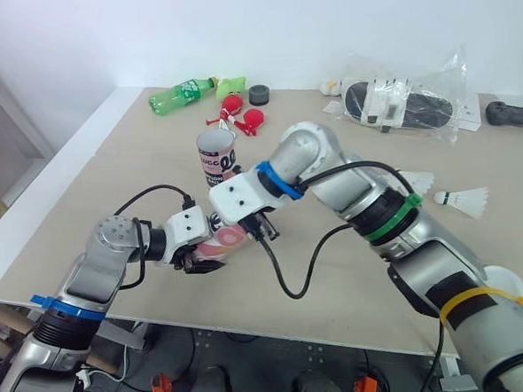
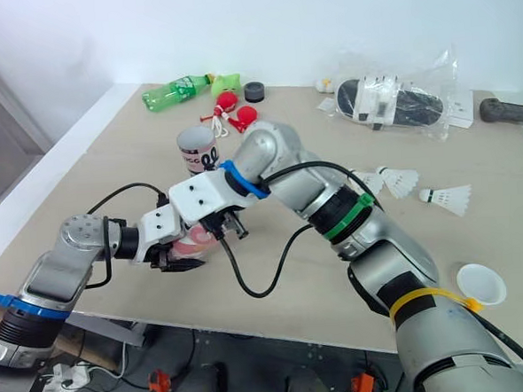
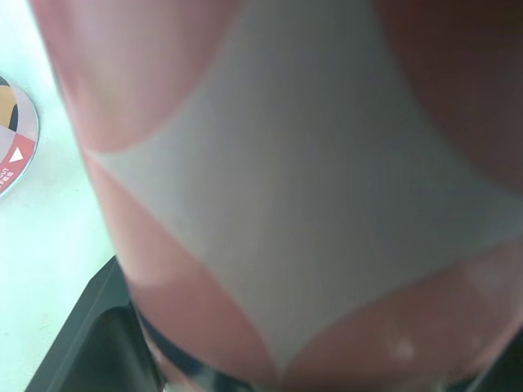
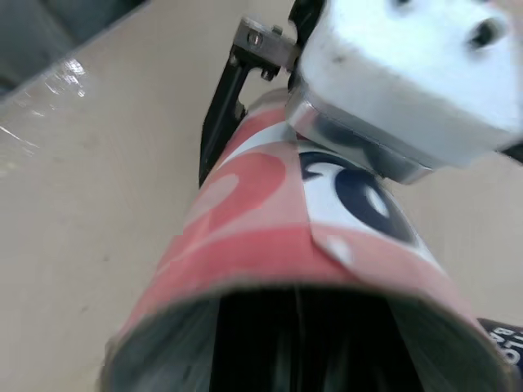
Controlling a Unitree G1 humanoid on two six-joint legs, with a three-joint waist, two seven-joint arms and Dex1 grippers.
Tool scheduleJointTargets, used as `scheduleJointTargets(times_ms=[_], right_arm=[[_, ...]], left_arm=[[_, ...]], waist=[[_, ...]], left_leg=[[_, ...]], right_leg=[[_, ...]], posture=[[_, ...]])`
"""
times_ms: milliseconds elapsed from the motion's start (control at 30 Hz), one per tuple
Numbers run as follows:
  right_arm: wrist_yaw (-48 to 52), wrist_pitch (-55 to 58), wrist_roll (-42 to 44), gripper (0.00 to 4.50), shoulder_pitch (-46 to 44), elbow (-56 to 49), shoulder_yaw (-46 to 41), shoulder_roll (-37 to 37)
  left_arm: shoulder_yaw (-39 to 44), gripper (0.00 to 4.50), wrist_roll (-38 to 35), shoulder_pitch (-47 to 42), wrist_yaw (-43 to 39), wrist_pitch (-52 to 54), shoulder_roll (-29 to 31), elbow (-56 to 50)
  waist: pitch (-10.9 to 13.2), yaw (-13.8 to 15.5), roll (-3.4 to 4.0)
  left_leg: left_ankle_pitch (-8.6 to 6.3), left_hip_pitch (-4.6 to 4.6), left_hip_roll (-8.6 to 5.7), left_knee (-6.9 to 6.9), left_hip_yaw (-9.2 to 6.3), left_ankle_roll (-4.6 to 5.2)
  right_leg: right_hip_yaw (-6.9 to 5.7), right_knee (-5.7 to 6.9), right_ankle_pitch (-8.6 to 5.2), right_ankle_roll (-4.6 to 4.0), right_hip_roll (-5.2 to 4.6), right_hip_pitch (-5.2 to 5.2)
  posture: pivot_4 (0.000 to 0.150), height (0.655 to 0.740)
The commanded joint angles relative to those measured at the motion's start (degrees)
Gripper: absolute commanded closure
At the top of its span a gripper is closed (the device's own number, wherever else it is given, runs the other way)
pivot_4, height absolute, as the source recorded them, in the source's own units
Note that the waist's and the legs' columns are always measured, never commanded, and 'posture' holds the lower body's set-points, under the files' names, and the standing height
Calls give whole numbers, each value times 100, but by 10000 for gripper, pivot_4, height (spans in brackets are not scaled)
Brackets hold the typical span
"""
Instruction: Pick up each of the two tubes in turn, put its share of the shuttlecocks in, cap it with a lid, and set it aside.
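A pink and white tube (image 1: pixel 226 239) lies tilted near the table's front edge, and my left gripper (image 1: pixel 199 264) is shut on its lower end. My right gripper (image 1: pixel 263 227) is at the tube's open mouth (image 4: pixel 270 327), which looks dark inside. In the right wrist view, a black left finger (image 4: pixel 219 122) runs along the tube's side. A second tube (image 1: pixel 216 156) stands upright just behind. Three white shuttlecocks (image 1: pixel 464 200) (image 1: pixel 418 183) lie on the table to the right. A white round lid (image 1: pixel 503 285) rests at the front right.
A green bottle (image 1: pixel 181 92), red toys (image 1: pixel 239 114) and a black roll (image 1: pixel 259 94) sit at the back. A plastic bag with a black item (image 1: pixel 407 104) and a black handle (image 1: pixel 512 114) are at the back right. The table's front edge (image 1: pixel 252 325) is close.
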Motion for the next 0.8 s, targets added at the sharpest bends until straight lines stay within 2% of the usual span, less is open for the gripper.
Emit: scheduleJointTargets(times_ms=[33, 267, 533, 667, 800], right_arm=[[138, 199, 289, 44066, -263, -402, -447, -201], [246, 346, 358, 44066, -330, -419, -487, -471], [262, 512, 401, 44066, -60, -781, -288, -395], [235, 834, 763, 44066, -110, -1011, -774, -623], [476, 1268, 1480, 44066, 81, -1424, -1527, -1289]], left_arm=[[-526, 11963, 31, 201, -51, 120, -120, 157], [-528, 11963, 50, 148, -68, 126, -148, 175], [-530, 11963, 58, 92, -71, 112, -164, 230], [-522, 11963, 54, 95, -61, 97, -161, 236], [-371, 11963, -87, 142, 16, -46, -267, 218]], waist=[[0, 4, 0], [0, 3, 0], [1, 5, 0], [2, 8, -1], [4, 48, -3]], left_leg=[[0, -5, -2, 0, 0, 0], [0, -11, -2, -2, -1, 0], [0, -14, -3, -2, -1, 0], [1, -17, -3, -1, -1, 1], [3, -23, -4, 1, 3, 2]], right_leg=[[-2, 0, 0, 0, -3, -3], [-7, -1, -3, -1, -4, -10], [-9, -1, -3, 0, -5, -11], [-14, -1, -1, 1, -9, -11], [-33, -2, -4, 0, -24, -7]], posture=[[1500, 7400], [1500, 7400], [1500, 7400], [1500, 7400], [1500, 7400]])
